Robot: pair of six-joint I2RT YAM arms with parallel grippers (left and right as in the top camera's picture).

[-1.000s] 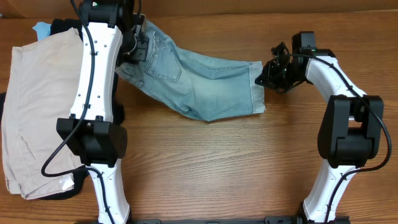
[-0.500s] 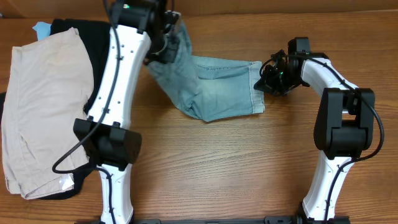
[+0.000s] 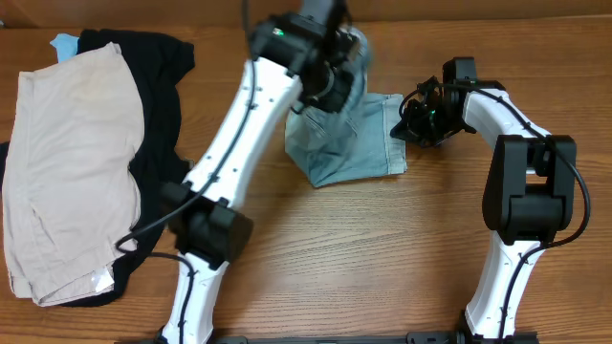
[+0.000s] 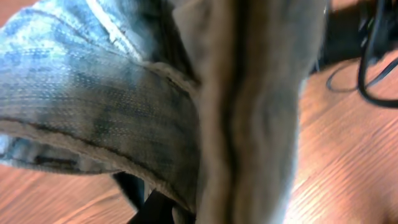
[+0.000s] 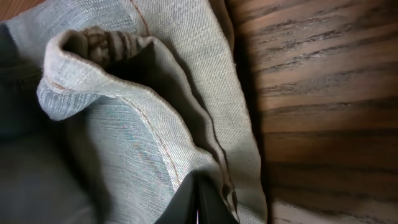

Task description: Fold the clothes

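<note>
Denim shorts (image 3: 349, 148) are shown half folded at the far middle of the table (image 3: 382, 258). The waistband end is held raised over the legs by the left gripper (image 3: 335, 84), clamped on cloth. The hem is pinched by the fully closed right gripper (image 3: 411, 115). Laying flat is judged undone. Beige shorts (image 3: 67, 162) and a black garment (image 3: 163, 86) are piled well apart, obstructing nothing.

Faded light-blue denim shorts (image 3: 354, 148) lie doubled over, one end lifted.

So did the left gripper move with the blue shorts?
Yes. The left gripper carried one end of the denim shorts rightward, away from the beige shorts, toward the right gripper.
</note>
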